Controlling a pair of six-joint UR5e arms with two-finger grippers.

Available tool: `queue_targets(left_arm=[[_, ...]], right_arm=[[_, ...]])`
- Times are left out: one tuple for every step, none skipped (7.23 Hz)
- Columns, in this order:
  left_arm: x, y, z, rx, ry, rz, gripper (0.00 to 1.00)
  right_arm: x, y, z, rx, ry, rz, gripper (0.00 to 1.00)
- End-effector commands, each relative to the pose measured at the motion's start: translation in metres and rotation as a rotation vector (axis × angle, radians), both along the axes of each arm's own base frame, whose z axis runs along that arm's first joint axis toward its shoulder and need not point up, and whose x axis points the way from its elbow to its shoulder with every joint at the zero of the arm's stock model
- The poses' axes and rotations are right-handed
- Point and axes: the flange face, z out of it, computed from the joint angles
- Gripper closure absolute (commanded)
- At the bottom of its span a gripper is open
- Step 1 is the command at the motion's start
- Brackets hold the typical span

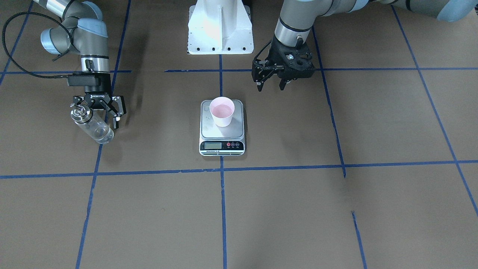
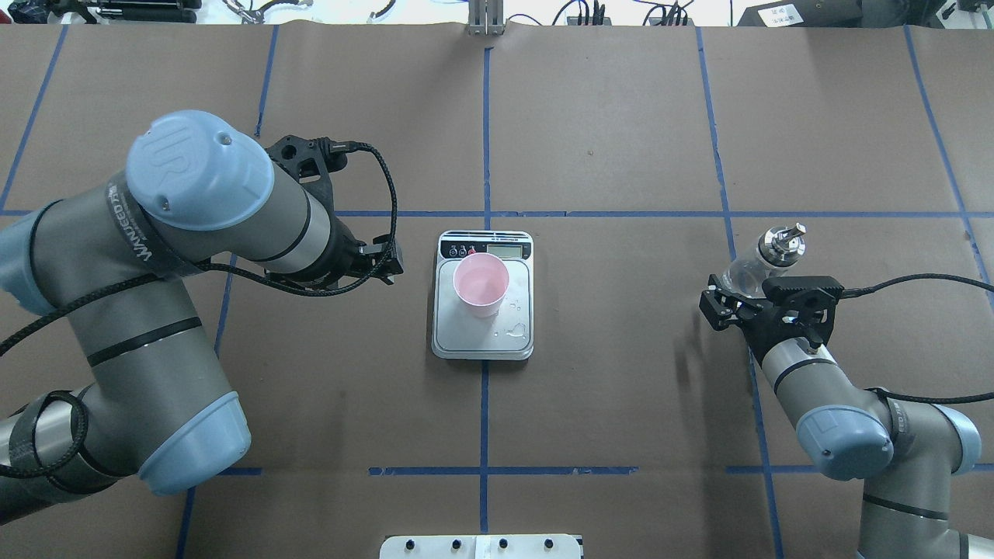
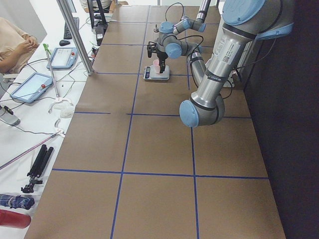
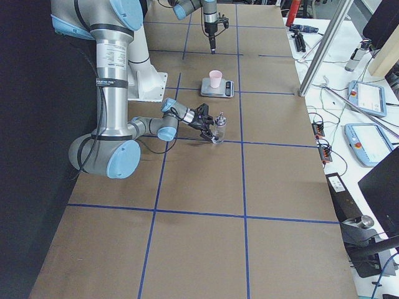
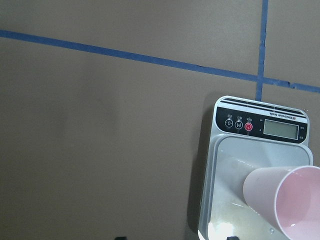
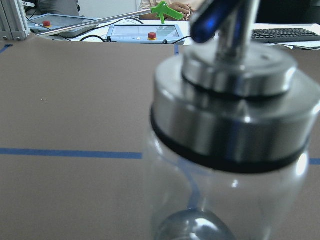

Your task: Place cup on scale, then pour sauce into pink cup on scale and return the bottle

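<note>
Closest to the lens, the bottle (image 6: 227, 125) fills the right wrist view, its silver cap (image 6: 235, 95) looming. Across the brown surface (image 2: 606, 373), the scale (image 2: 483, 295) sits centred with the cup (image 2: 481, 282) upright on its plate. The right hand (image 2: 749, 299) looks open around the bottle near the surface, well apart from the scale. I'd judge the bottle is about to be grasped: close the fingers on it before lifting. The left hand (image 1: 269, 80) hangs empty, fingers parted, beside the scale.
</note>
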Motion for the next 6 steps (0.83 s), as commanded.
queue_targets(left_arm=[[0.0000, -0.0001, -0.0003, 0.003, 0.000, 0.000, 0.27], [0.0000, -0.0001, -0.0003, 0.003, 0.000, 0.000, 0.27], [-0.0001, -0.0005, -0.0011, 0.006, 0.000, -0.004, 0.27], [-0.0002, -0.0007, -0.0011, 0.007, -0.001, -0.005, 0.27], [-0.0002, -0.0008, -0.0002, 0.007, -0.003, -0.006, 0.27], [-0.0002, -0.0008, -0.0002, 0.007, -0.003, -0.006, 0.27]], right_arm=[[0.0010, -0.0013, -0.0005, 0.012, 0.006, 0.015, 0.11], [0.0004, -0.0025, 0.0013, 0.019, 0.015, 0.026, 0.13], [0.0017, -0.0033, 0.0009, 0.029, 0.015, 0.039, 0.24], [0.0022, -0.0047, 0.0061, 0.039, 0.031, 0.056, 0.34], [0.0021, -0.0051, 0.0060, 0.043, 0.028, 0.060, 0.38], [0.0027, -0.0054, 0.0055, 0.048, 0.029, 0.065, 0.46]])
